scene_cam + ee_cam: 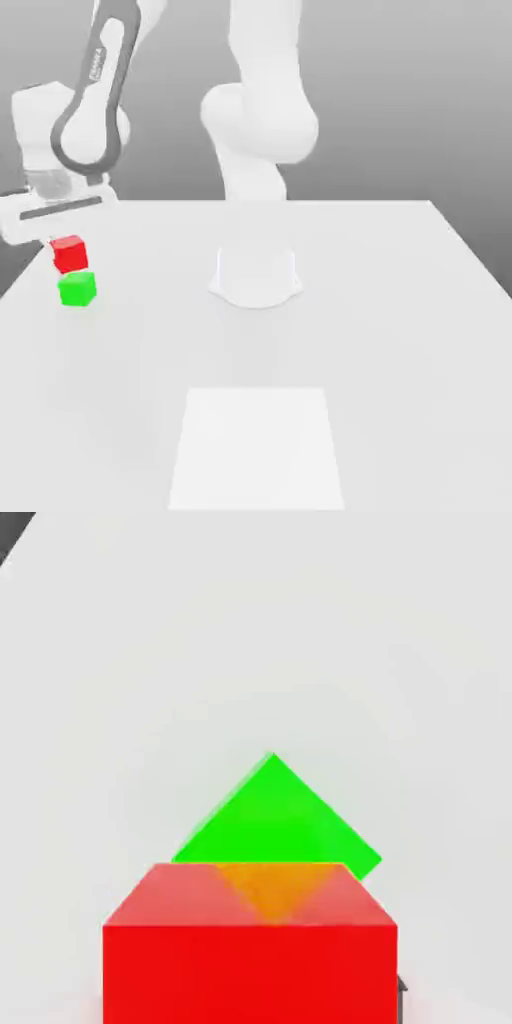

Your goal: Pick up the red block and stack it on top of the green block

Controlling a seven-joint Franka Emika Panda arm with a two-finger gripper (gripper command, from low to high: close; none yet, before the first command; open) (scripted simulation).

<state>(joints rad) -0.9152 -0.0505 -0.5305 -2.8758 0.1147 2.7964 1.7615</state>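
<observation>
White tabletop (390, 330) lies open toward the exterior view's right.

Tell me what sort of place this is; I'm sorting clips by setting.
Probably a simulated robotics test scene: a white robot arm over a plain pale table, a bare grey backdrop, and two flat-coloured cubes, a red block and a green block.

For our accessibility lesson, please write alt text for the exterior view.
A white robot arm's gripper holds a red cube just above a green cube on a pale table.
</observation>
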